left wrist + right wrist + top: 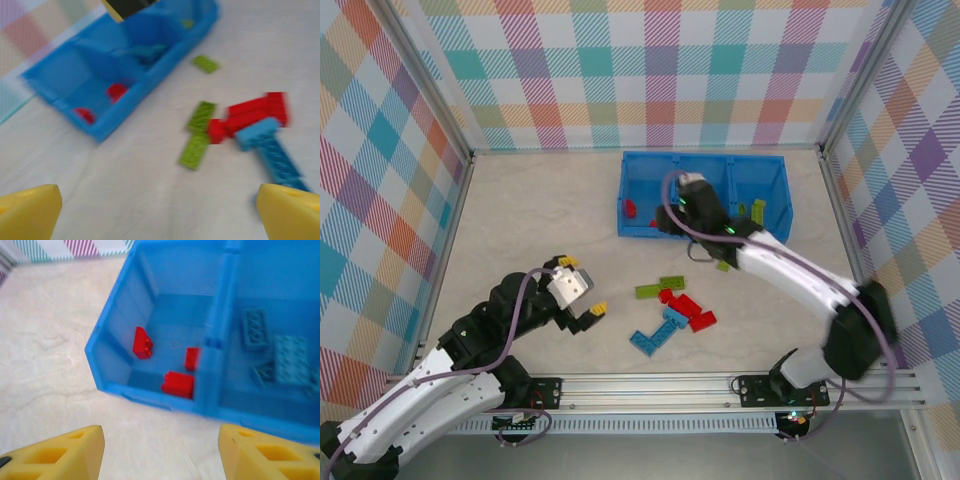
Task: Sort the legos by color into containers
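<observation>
My R fingers (pixel 60 450) spread, empty, over bin (pixel 112 365), red section; drop looks done. L fingers (pixel 27 210) wide, empty. Next: legos (pixel 685 305) at bin's 6 o'clock.

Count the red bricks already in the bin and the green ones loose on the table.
Red studded plastic bricks in the bright blue plastic bin tray: 3
Lime green studded plastic bricks loose on the pale table: 3
Total: 6

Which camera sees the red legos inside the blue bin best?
The right wrist camera: three red legos lie close and clear in the blue bin. The left wrist view blurs them; the top view shows tiny red specks.
</observation>
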### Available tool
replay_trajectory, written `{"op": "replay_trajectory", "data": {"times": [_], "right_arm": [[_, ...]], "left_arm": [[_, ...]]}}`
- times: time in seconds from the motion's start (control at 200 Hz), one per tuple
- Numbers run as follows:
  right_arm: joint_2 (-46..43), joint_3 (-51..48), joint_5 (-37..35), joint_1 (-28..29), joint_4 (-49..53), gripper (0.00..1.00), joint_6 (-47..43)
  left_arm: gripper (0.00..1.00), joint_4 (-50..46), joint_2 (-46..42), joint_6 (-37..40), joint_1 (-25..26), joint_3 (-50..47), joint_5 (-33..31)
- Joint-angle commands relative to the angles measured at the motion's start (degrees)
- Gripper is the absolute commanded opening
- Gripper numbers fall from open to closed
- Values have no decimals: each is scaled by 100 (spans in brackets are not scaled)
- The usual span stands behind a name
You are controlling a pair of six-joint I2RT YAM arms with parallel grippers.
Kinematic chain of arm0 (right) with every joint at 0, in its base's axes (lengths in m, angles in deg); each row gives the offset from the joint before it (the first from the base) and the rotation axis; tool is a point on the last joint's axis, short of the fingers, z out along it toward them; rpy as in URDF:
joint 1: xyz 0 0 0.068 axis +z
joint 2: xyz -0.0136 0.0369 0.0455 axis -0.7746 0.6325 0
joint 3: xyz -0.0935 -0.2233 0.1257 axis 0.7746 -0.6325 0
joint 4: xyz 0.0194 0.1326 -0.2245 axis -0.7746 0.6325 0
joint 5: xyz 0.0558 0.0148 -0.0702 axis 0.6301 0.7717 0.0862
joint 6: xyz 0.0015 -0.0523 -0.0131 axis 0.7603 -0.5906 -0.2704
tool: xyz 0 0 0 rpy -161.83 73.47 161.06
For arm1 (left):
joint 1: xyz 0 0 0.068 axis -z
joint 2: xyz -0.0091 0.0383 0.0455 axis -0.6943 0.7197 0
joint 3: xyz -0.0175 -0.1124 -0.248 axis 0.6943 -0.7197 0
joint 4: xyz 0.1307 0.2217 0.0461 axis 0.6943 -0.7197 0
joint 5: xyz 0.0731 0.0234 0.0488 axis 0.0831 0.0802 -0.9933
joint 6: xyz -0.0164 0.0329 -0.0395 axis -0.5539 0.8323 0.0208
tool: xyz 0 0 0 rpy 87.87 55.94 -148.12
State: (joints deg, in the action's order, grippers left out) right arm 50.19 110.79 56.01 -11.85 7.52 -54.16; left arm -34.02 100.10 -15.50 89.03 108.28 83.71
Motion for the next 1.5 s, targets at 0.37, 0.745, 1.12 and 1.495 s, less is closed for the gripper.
{"op": "replay_trajectory", "data": {"times": [0.37, 0.745, 1.12, 1.495], "right_arm": [[176, -1502, 104, -1476, 1018, 68, 1103], [1783, -1065, 5, -1607, 332, 63, 816], [1092, -1941, 369, -1606, 0, 28, 738], [-1648, -1863, -79, -1655, 1044, 24, 478]], "left_arm": [[98, -350, 865, 517, -39, 239, 1934], [98, -199, 811, 435, -25, 118, 1648], [96, -139, 833, 412, -36, 92, 1606], [96, -125, 817, 430, -30, 109, 1647]]}}
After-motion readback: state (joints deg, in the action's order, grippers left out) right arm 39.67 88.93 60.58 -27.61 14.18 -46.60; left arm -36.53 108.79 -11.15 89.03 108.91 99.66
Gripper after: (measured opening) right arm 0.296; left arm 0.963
